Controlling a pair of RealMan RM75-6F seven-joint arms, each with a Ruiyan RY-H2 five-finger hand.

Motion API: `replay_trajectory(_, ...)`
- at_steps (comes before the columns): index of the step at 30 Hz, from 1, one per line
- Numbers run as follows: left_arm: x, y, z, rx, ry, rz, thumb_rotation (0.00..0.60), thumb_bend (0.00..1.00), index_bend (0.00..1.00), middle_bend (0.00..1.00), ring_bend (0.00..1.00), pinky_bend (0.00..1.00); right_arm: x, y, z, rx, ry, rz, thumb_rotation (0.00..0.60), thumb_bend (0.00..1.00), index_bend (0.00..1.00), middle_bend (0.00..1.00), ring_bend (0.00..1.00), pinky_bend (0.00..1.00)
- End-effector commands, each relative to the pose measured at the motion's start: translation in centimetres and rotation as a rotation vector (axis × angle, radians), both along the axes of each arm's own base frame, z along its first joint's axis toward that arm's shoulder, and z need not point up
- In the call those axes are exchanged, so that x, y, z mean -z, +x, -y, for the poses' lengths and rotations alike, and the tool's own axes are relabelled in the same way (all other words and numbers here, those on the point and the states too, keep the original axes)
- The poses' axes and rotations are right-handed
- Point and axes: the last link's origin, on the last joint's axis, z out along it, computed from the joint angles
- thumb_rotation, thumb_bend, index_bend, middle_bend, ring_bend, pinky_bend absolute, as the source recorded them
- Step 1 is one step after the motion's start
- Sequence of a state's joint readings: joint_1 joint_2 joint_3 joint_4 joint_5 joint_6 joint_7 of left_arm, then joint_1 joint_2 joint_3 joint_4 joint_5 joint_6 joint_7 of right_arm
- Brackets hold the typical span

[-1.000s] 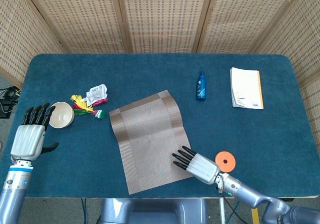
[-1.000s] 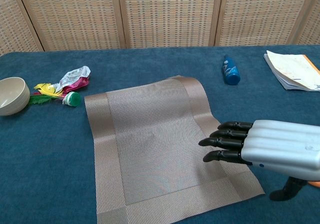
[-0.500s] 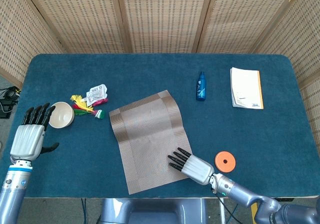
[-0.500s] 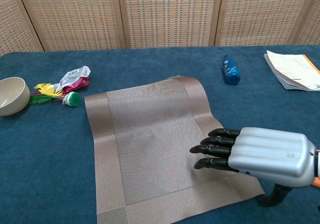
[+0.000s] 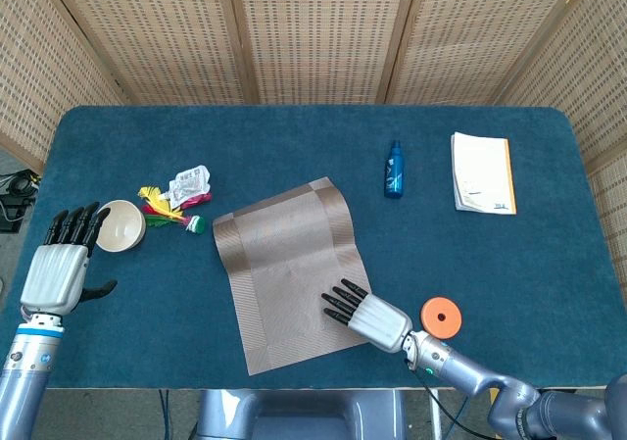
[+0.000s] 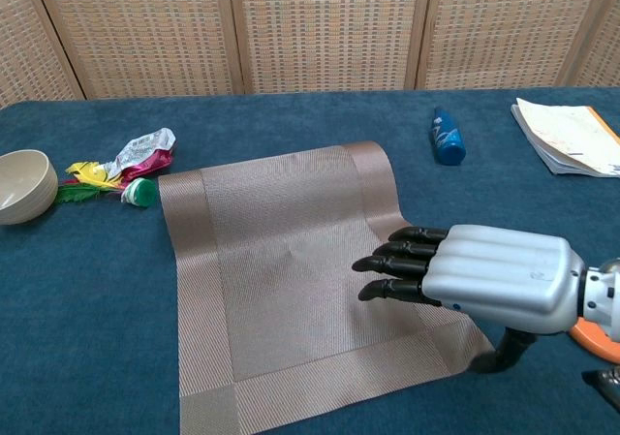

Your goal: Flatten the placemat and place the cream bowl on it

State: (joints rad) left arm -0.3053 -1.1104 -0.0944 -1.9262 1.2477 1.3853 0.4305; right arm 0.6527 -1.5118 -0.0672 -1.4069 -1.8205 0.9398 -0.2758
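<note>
The brown woven placemat (image 5: pixel 286 268) (image 6: pixel 291 280) lies spread on the blue table, its far right corner slightly lifted. My right hand (image 5: pixel 364 317) (image 6: pixel 480 278) rests flat on its near right part, fingers stretched out toward the left and holding nothing. The cream bowl (image 5: pixel 121 225) (image 6: pixel 23 185) stands upright on the table at the far left, off the mat. My left hand (image 5: pixel 61 268) is just short of the bowl on its near side, fingers straight and apart, holding nothing; only the head view shows it.
Crumpled wrappers and a green-capped item (image 5: pixel 177 201) (image 6: pixel 131 173) lie between bowl and mat. A blue bottle (image 5: pixel 394 169) (image 6: pixel 447 137) and a booklet (image 5: pixel 482 172) (image 6: pixel 569 137) lie at the far right. An orange disc (image 5: pixel 442 317) sits beside my right wrist.
My right hand has slid left across the mat, dragging it slightly left and away from the near edge. The left hand and bowl have not moved.
</note>
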Motion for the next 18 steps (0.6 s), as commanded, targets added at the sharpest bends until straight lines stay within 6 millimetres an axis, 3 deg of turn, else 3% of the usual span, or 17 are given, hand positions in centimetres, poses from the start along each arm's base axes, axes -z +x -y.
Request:
replay_trajectory(1,0.0,0.0,0.0,0.001,-0.001,0.000,0.600,0.00,0.00,0.00,0.00,0.00,-0.1,-0.1,0.1,0.002,0.004,-0.004,0.600,0.48,0.13,0.00,0.00,0.00)
replay_trajectory(4,0.0,0.0,0.0,0.004,-0.003,0.000,0.600,0.00,0.00,0.00,0.00,0.00,-0.1,-0.4,0.1,-0.001,0.012,-0.020,0.600,0.55,0.13,0.00,0.00,0.00)
replay_trajectory(12,0.0,0.1,0.1,0.009,-0.005,0.001,0.600,0.00,0.00,0.00,0.00,0.00,-0.2,-1.0,0.1,-0.015,0.018,-0.048,0.600,0.57,0.15,0.00,0.00,0.00)
replay_trajectory(18,0.1,0.1,0.1,0.014,-0.007,0.001,0.600,0.00,0.00,0.00,0.00,0.00,-0.5,-1.3,0.4,-0.022,0.014,-0.063,0.600,0.58,0.27,0.00,0.00,0.00)
